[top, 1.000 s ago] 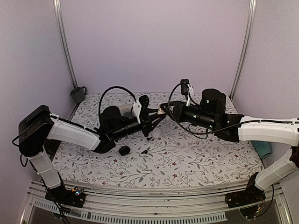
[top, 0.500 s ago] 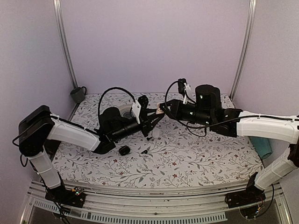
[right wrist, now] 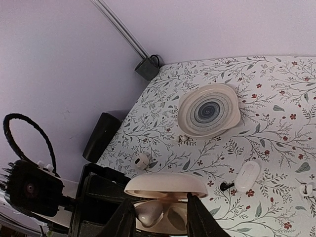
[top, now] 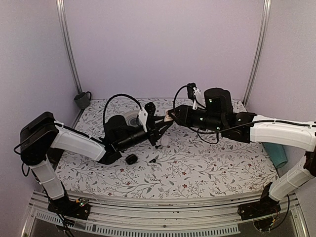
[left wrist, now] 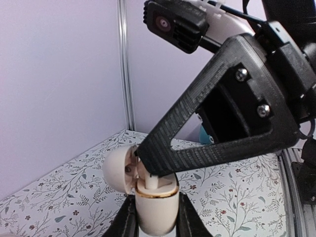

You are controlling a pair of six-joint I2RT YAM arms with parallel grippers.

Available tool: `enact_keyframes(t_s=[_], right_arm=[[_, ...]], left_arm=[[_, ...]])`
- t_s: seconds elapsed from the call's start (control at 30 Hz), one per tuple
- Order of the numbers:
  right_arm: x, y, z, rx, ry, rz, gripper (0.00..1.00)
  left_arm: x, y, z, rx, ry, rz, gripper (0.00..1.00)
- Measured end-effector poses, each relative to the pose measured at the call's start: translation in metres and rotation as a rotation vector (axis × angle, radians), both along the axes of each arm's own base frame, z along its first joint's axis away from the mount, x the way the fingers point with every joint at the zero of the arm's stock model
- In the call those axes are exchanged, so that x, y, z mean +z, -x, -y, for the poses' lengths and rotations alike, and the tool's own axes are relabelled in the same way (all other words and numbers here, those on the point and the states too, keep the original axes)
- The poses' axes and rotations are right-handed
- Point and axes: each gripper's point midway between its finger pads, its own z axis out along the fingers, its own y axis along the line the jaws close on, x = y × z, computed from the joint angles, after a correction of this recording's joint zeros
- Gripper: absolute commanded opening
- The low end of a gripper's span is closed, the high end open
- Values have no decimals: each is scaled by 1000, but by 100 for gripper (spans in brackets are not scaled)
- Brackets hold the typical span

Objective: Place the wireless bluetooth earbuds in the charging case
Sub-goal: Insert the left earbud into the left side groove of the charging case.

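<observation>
while our left jaws are clamping the cream charging case (left wrist: 157, 210) by its lower body, one finger on each side, and holding it upright in the air well above the counter (right wrist: 276, 94), our right jaws are hanging directly over its open mouth. the lid (left wrist: 117, 167) is tilting back on its hinge to one side, so the way down into the wells is lying open. one earbud (left wrist: 148, 181) is sitting in the case with its white stem pointing straight up past the gold rim, its long axis running in line with the case, and a right fingertip (left wrist: 153, 158) appears to be touching it from above. from the right wrist we are seeing the right jaws standing partly apart, straddling the wells, with nothing pinched between them. we are judging that any last push is needing to go straight down along that stem. we cannot tell whether the neighbouring well is filled. a second earbud (right wrist: 141, 160) is lying loose on the counter below, on the left arm's side, apart from the spiral-patterned plate (right wrist: 208, 109), which is carrying nothing that we can see. since the left jaws are busy with the case, we are expecting the free right jaws to be the ones reaching down for it.
</observation>
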Motion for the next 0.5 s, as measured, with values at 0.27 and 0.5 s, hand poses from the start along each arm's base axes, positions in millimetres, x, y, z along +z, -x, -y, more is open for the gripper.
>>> enact_keyframes(t_s=[0.27,0.5], right_arm=[[8,6,5,3,-2,2,40],[16,11,10,6,-7,6,35]], left_arm=[[7,5,-1,-26,35,14,0],[15,7,-3,-47,62,32,0]])
